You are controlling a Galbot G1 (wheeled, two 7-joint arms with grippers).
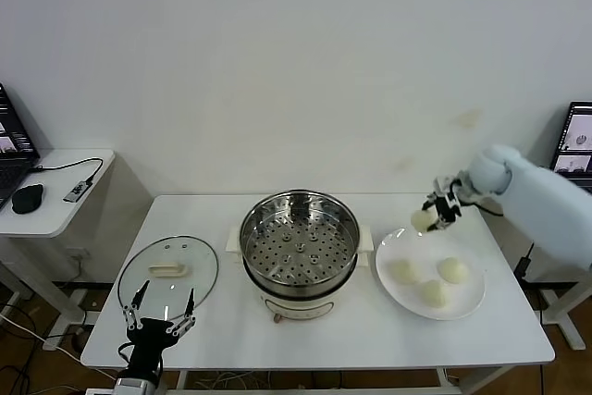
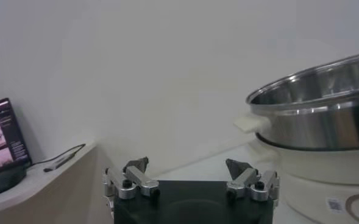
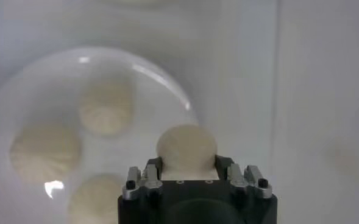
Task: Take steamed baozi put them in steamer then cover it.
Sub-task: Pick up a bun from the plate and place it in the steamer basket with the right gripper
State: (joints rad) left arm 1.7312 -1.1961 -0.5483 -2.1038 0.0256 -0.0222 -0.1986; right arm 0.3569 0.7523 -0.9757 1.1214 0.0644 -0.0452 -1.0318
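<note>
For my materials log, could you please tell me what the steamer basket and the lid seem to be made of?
The steamer basket looks like polished stainless steel: mirror-bright, perforated floor. The lid appears to be clear glass with a metal rim, since the table shows through it.

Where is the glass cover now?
In the head view, the cover lies flat on the table's left side, beside the steamer, just beyond the open left gripper.
</note>
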